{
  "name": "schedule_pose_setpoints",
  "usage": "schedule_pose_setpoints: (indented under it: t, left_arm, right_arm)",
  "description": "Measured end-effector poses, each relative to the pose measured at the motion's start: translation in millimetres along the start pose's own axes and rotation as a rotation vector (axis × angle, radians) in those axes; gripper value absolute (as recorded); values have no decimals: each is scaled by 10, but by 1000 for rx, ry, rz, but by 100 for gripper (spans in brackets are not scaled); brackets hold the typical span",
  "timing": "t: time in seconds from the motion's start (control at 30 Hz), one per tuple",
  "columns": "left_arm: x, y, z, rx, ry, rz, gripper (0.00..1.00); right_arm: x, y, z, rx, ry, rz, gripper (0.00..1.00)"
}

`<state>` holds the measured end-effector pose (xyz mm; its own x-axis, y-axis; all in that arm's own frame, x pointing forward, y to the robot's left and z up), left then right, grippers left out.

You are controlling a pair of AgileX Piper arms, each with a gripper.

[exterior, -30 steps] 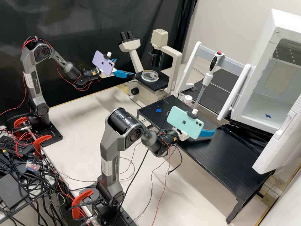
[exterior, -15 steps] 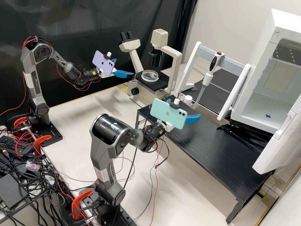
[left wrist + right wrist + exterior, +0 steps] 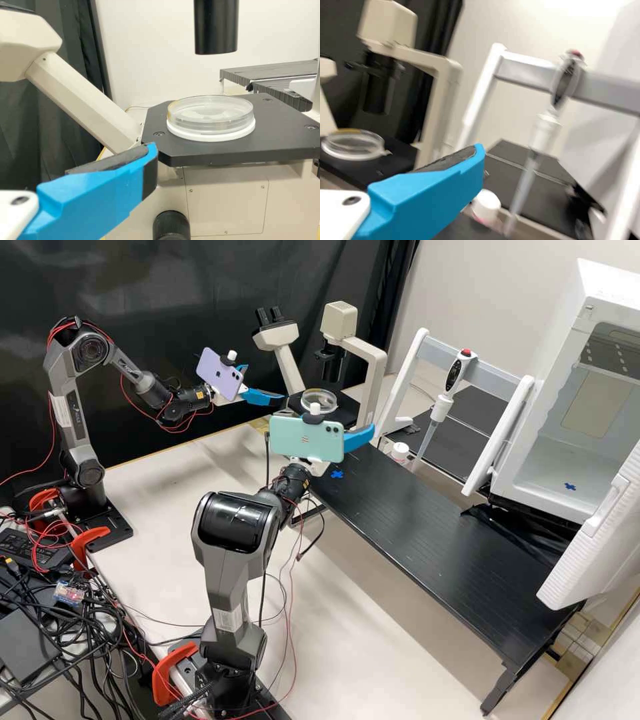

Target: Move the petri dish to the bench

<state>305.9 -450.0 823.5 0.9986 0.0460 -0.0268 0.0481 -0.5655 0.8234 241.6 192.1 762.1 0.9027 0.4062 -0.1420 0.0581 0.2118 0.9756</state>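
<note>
On the microscope stage point(image 3: 286, 134), the petri dish point(image 3: 210, 111) rests ungrasped: approach step. Left pincer point(image 3: 267, 382) and right pincer point(image 3: 368, 427): fingers apart. Next, advance the right pincer level (avoid tipping), then grip the sides.

Petri dish point(image 3: 319, 400) on microscope point(image 3: 377, 373) stage | left gripper point(image 3: 268, 383) near it | right gripper point(image 3: 359, 438) in front (mint phone point(image 3: 307, 439) mounted behind the fingers) | blue cross point(image 3: 337, 474) on black platform point(image 3: 433, 540) | pipette point(image 3: 453, 377) hung on white rack point(image 3: 408, 370)
</note>
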Motion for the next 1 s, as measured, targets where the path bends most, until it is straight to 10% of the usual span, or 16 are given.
schedule_pose_setpoints:
  t: [1.0]
  left_arm:
    - [0, 0, 0, 0, 0, 0, 100]
  right_arm:
    - [1293, -568, -687, 14, -41, -261, 100]
